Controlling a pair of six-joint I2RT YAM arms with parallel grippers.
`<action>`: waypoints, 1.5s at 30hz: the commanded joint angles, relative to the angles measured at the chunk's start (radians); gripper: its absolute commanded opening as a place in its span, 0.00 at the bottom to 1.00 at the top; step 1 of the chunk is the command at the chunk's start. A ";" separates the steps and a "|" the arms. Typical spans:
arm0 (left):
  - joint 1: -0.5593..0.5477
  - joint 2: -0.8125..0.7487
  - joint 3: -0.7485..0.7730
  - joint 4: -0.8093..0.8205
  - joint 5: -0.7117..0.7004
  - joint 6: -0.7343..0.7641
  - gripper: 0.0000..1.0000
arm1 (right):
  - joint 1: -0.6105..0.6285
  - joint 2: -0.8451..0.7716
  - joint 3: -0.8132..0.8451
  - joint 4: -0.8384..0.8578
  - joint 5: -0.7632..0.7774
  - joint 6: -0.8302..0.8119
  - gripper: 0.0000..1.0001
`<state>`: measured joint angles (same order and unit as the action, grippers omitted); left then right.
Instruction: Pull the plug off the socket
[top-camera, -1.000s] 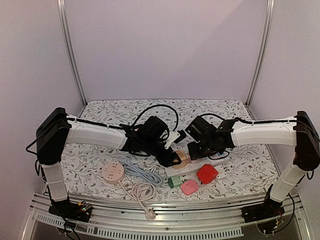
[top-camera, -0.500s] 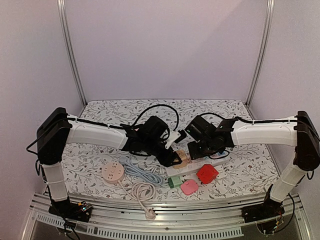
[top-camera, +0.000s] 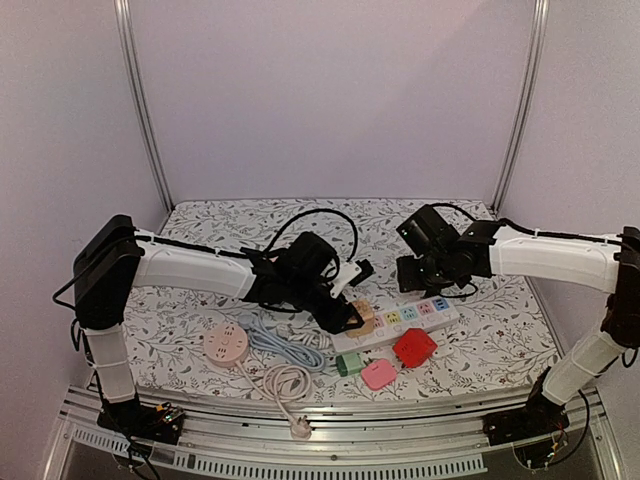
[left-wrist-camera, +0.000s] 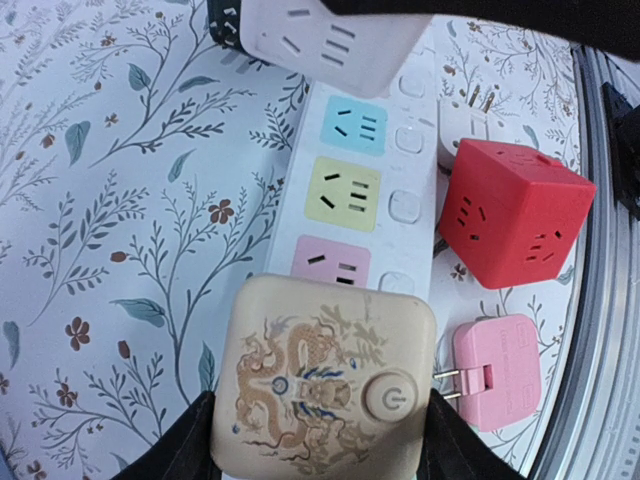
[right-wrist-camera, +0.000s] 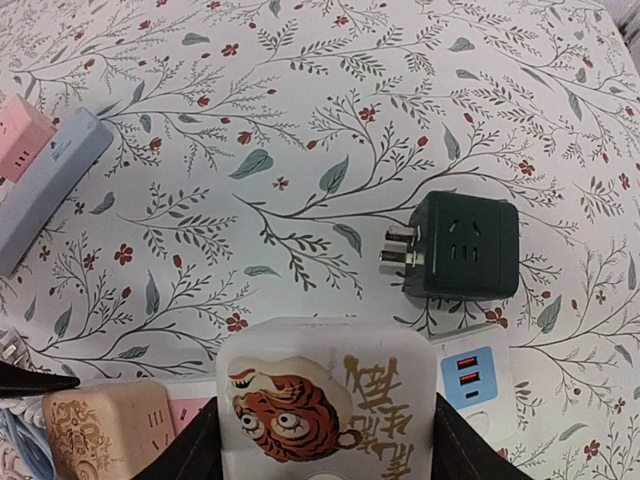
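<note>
From above, the left gripper (top-camera: 352, 318) is down at the left end of the strip (top-camera: 405, 318), closed on the beige dragon plug (top-camera: 366, 318) that sits there; the right gripper (top-camera: 432, 272) hangs above and behind the strip, apart from it (its load cannot be made out from here); a red cube (top-camera: 414, 346), a pink plug (top-camera: 379, 374) and a small green adapter (top-camera: 348, 364) lie just in front of the strip; a round socket (top-camera: 225, 343) and a coiled cable (top-camera: 288, 382) lie further left. In the left wrist view, black fingers (left-wrist-camera: 185, 445) press both sides of the dragon plug, which sits on the strip's near end beside its pink, yellow and blue outlets; a white block (left-wrist-camera: 335, 40) with slots overlaps the far end, under a dark shape; the red cube and pink plug lie to the right. In the right wrist view, the fingers (right-wrist-camera: 195, 445) are partly closed, pinching the white tiger plug (right-wrist-camera: 325, 400) from both sides; the strip's end with its blue panel shows just right of it, the dragon plug at lower left; whether the pins clear the strip is hidden here; a dark green cube (right-wrist-camera: 462, 245) lies on the cloth beyond, prongs pointing left.
</note>
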<state>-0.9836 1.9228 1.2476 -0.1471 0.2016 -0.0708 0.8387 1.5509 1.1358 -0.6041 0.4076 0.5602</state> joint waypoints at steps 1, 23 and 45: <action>-0.011 0.027 -0.001 -0.068 -0.020 0.005 0.34 | -0.054 -0.039 -0.010 0.069 -0.029 -0.017 0.25; -0.011 0.025 -0.019 -0.056 -0.020 0.002 0.34 | -0.116 0.276 0.098 0.329 -0.220 0.041 0.32; -0.010 0.021 -0.033 -0.050 -0.024 -0.001 0.34 | -0.154 0.326 0.046 0.355 -0.234 0.077 0.72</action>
<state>-0.9848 1.9228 1.2438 -0.1402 0.1974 -0.0708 0.6922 1.8694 1.2011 -0.2436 0.1680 0.6342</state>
